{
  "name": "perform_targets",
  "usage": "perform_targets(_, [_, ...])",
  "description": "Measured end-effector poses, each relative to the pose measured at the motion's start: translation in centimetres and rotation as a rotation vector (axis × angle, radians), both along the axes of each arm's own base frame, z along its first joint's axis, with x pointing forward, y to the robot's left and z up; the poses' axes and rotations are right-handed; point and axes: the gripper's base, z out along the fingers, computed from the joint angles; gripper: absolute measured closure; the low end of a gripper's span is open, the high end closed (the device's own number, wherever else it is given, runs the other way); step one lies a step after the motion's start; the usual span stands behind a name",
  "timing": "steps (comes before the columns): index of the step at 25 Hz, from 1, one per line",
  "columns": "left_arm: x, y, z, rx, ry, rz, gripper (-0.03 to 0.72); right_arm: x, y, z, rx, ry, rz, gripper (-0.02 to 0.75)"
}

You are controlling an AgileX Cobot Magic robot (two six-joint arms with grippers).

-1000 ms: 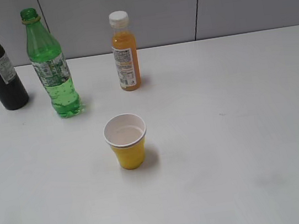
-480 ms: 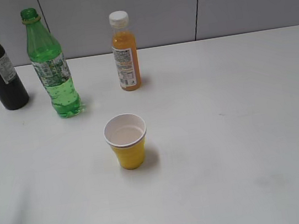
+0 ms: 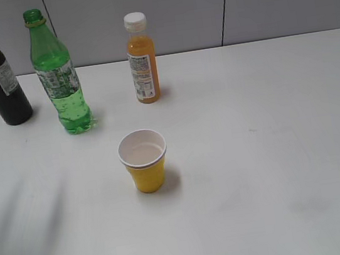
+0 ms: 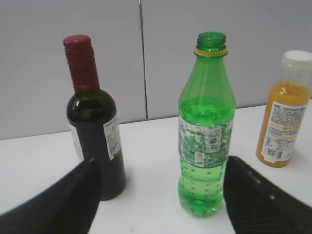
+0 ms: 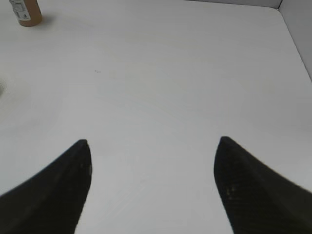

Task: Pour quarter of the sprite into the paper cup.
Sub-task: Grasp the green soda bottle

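Entering at the scene's left edge since the earlier frame, the left end effector [image 4: 161, 195] is hovering low over the desk [image 3: 274, 151], spread wide and holding nothing. The sprite [image 4: 206, 131] is standing upright some way ahead of its fingers, beside the wine bottle [image 4: 92, 122]. The paper cup [image 3: 143, 160] is sitting in front of the sprite. The right end effector [image 5: 153, 180] is gaping wide too.

bright even light, soft shadows on white table [image 3: 274, 151], sharp focus

Standing upright, uncapped, toward the desk's far left corner: the sprite [image 3: 58, 76] [image 4: 206, 131], green, about half full. Sitting upright nearer the front edge, well apart: the paper cup [image 3: 143, 160], yellow outside, white inside.
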Motion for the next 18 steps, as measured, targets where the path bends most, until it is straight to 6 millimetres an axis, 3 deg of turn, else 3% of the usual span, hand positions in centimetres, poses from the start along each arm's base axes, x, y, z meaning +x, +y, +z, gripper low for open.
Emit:
perform_targets(7, [2.0,-1.2,-2.6,-0.02,-0.037,-0.076,0.008,0.0,0.0,0.0,0.0,0.0,0.0,0.146])
perform_targets(18, [4.1,-2.4,-6.5,-0.084,-0.042,-0.141,-0.005,0.0,0.0,0.0,0.001,0.0,0.0,0.146])
